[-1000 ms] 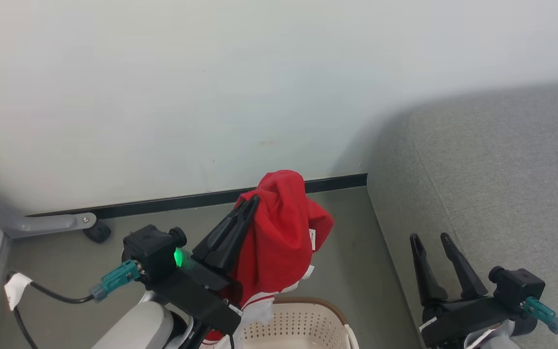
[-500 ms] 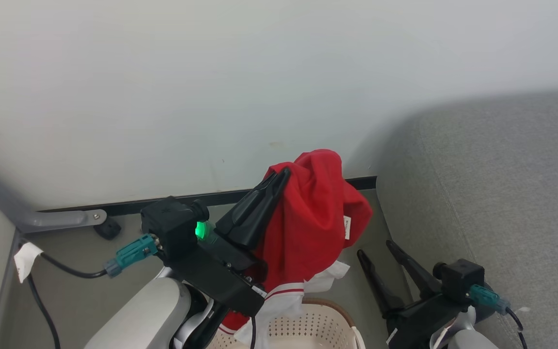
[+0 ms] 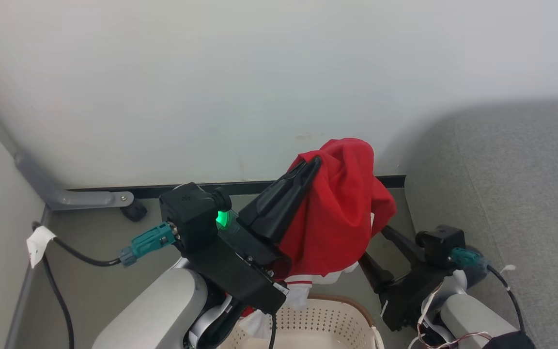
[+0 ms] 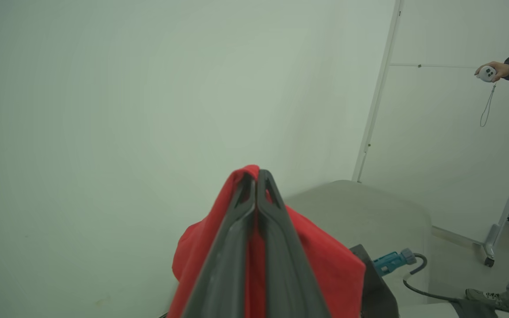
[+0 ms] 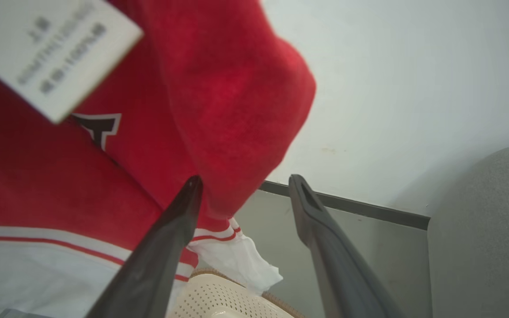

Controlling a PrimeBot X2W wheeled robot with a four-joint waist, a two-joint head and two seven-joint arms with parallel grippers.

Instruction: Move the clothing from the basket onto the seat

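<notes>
Light soft, even, diffuse; shadows w/ faint edges. Head view: wall [image 3: 259, 72] bright & flat, w/ a broad soft shadow right of the left fingers [image 3: 284, 198], above the seat [image 3: 526, 218]. Green LED [image 3: 222, 219] glows just behind those fingers. Left wrist view: greenish cast, corners dimmer; fingertips sharp, finger bases soft; far right of them straight lines lean (wide-angle). Right wrist view: clothing [image 5: 219, 88] & label [image 5: 55, 57] up-left of the right fingers [image 5: 157, 265] blurred, too close, print unreadable; wall beyond the fingertips sharper.
</notes>
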